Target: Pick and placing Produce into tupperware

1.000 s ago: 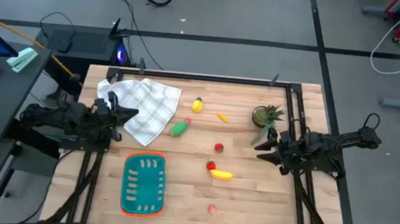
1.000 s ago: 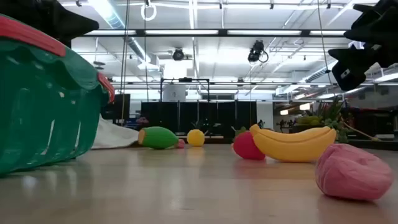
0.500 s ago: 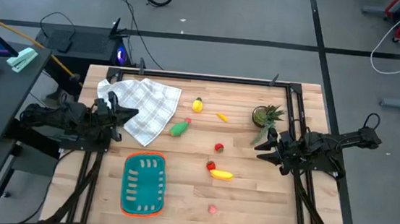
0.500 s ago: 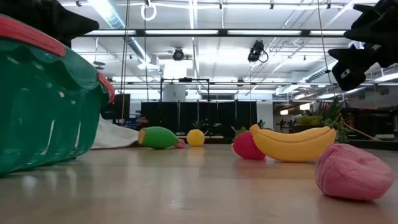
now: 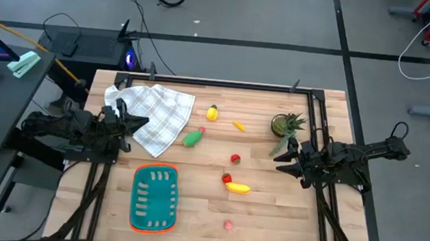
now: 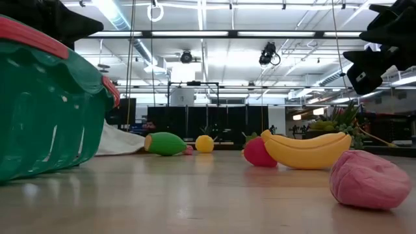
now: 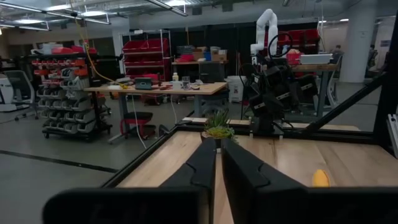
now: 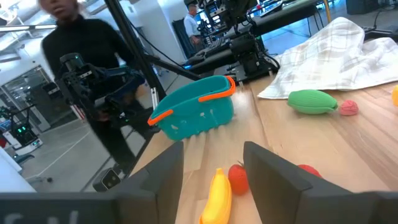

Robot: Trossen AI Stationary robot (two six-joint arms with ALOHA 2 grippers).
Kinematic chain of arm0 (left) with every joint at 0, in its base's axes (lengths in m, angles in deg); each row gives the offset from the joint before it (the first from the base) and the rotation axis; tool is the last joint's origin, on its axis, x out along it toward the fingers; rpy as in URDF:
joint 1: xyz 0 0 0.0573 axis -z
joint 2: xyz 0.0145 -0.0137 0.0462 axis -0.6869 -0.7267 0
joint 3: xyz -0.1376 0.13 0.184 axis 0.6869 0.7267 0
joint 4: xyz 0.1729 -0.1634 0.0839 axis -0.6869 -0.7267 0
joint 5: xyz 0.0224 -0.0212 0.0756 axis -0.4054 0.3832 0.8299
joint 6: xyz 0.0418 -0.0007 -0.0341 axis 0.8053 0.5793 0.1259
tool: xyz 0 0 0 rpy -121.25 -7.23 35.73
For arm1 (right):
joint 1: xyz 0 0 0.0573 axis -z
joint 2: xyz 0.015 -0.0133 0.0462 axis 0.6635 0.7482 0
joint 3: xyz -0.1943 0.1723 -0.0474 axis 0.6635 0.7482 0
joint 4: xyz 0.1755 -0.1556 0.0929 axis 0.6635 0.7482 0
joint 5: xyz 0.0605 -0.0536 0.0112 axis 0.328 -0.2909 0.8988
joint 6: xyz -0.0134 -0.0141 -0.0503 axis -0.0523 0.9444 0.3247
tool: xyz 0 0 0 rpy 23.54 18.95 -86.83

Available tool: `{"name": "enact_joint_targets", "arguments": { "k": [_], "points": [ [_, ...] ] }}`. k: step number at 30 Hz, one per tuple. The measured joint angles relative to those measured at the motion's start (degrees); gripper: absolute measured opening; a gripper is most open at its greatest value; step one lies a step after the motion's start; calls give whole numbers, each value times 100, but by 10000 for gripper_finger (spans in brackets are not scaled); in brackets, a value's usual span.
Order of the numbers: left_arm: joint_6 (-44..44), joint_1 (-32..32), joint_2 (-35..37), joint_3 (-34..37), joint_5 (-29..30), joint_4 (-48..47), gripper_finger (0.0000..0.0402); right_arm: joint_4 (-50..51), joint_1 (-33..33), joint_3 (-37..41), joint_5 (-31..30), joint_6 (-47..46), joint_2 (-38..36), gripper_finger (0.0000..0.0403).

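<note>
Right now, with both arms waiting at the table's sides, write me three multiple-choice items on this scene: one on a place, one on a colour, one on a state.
1. What lies beside the long yellow toy banana?
A. a small red toy piece
B. the potted plant
C. the checked cloth

2. What colour is the rim of the shallow teal ribbed-bottom container?
A. white
B. orange
C. black

3. How do the jaws of the right gripper stand?
A. shut on the banana
B. shut on nothing
C. open, holding nothing

Answers: 1 A, the red piece sits against the banana's end in the high view. 2 B, the right wrist view shows an orange rim. 3 C, a wide gap shows between its jaws, with the banana lying on the wooden table beyond.
</note>
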Motion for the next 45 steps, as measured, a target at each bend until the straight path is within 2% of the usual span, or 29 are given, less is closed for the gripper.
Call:
{"name": "enact_joint_targets", "arguments": {
  "k": [12,20,27,29,31,35,38,41,45],
  "points": [
    [2,2,-1,1,0,2,25,0,0,2,2,0,-2,176],
    [614,-3,0,-7,1,418,35,0,0,2,2,0,0,176],
    [746,-5,-2,-4,3,476,30,0,0,2,1,0,-1,176],
    [745,-5,-3,6,0,756,27,0,0,1,1,0,-2,176],
    [543,-5,5,2,-13,1104,26,0,0,0,0,0,-2,176],
    [-435,-5,-30,-7,-1,2063,32,2,0,0,0,10,-2,176],
    [-837,-5,-36,-4,189,2571,38,13,0,1,-5,420,-2,176],
    [-1199,-5,-35,-7,490,2910,40,-120,0,-2,-21,972,-4,176],
    [-1355,-7,-35,-7,517,3096,33,-230,2,-2,-117,1069,-4,176]
  ]
}}
